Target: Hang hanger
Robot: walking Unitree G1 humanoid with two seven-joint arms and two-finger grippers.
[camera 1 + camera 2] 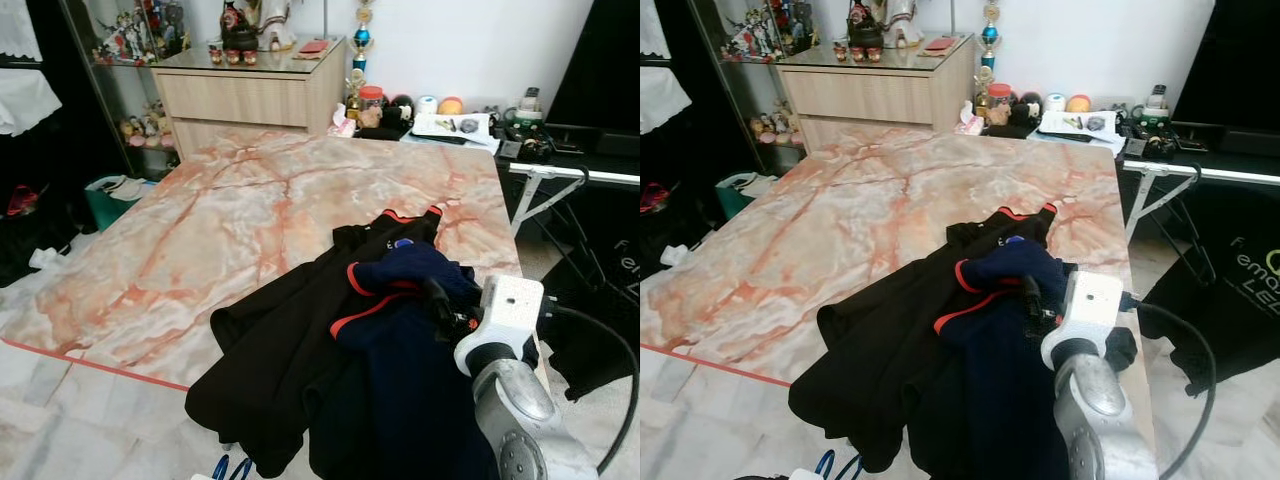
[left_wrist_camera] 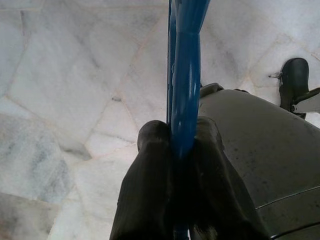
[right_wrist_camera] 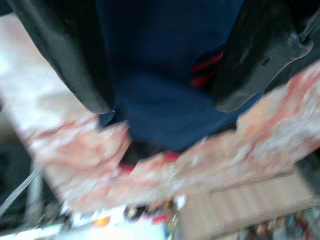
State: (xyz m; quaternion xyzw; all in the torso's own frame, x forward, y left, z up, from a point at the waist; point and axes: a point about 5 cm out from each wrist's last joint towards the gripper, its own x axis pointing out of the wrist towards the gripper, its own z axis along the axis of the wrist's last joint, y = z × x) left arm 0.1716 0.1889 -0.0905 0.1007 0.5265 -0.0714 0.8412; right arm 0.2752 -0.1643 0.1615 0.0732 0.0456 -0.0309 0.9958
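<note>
One blue hanger (image 2: pixel 184 85), clamped between the two black fingers (image 2: pixel 150 195) of the left gripper (image 2: pixel 176 150), low by the robot's left side above pale marble floor (image 2: pixel 70 85); bit of its blue loop visible at the lower edge of the head views (image 1: pixel 232 467). Beside it in the left wrist view, grey robot leg (image 2: pixel 260 150). Further up, right gripper (image 3: pixel 160 107) over the navy garment (image 1: pixel 410 340), fingers (image 3: pixel 65 55) spread apart with navy cloth and red trim between them, not pinched. Navy garment bunched on top of a black garment (image 1: pixel 280 350), both draped over the near right corner of a pink-veined marble table (image 1: pixel 230 220) and hanging off its edge. Behind the table, a wooden drawer unit (image 1: pixel 250 95) with figurines on top; to its right, clutter on a low surface (image 1: pixel 450 125). Far right, a white metal stand (image 1: pixel 550 185) and dark panel.
</note>
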